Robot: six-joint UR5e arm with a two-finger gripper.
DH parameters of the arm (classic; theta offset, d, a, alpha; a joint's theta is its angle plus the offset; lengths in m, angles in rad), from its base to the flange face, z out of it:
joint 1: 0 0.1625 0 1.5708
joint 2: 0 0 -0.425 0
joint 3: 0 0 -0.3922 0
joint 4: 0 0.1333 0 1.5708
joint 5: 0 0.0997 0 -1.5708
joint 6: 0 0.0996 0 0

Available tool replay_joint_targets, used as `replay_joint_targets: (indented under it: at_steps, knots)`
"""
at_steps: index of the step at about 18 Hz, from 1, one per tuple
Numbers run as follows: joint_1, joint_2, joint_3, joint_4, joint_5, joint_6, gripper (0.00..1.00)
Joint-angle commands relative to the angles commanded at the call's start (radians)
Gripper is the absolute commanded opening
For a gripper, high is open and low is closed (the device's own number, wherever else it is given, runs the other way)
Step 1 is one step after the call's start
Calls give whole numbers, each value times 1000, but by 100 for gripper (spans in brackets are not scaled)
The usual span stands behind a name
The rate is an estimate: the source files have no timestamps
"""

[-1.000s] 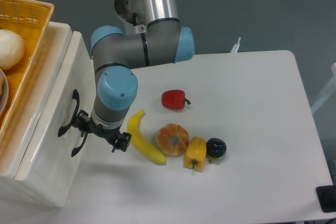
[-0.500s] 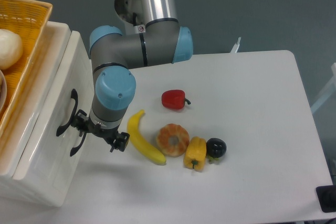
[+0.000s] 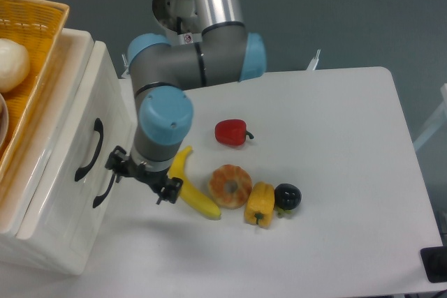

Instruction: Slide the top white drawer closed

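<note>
The gripper (image 3: 143, 178) hangs just to the right of the white cabinet, low above the table (image 3: 335, 144), and it holds nothing. Its fingers are spread wide open, and both show below the blue wrist. The top white drawer (image 3: 84, 123) is at the left of the gripper, with its black handle (image 3: 89, 150) facing it, near but apart. A banana (image 3: 188, 186) lies just beside the gripper on its right.

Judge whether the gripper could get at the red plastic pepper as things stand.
Probably yes: the red plastic pepper lies alone on the white table, uncovered, right of the gripper; nothing stands between.
</note>
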Motion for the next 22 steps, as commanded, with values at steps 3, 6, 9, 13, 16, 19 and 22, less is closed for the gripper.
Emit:
replay_joint_targets:
  at_steps: [3, 6, 9, 13, 16, 19, 22]
  knots:
    - [32, 48, 2, -2, 72, 65, 100]
    - [38, 66, 0, -2, 164, 141, 100]
    - [72, 97, 5, -2, 225, 250, 100]
    - [161, 156, 0, -12, 227, 459, 100]
    - [241, 199, -32, -15, 222, 554, 100]
    - [284, 216, -47, -18, 224, 638, 100]
    - [331, 232, -54, -53, 222, 713, 100]
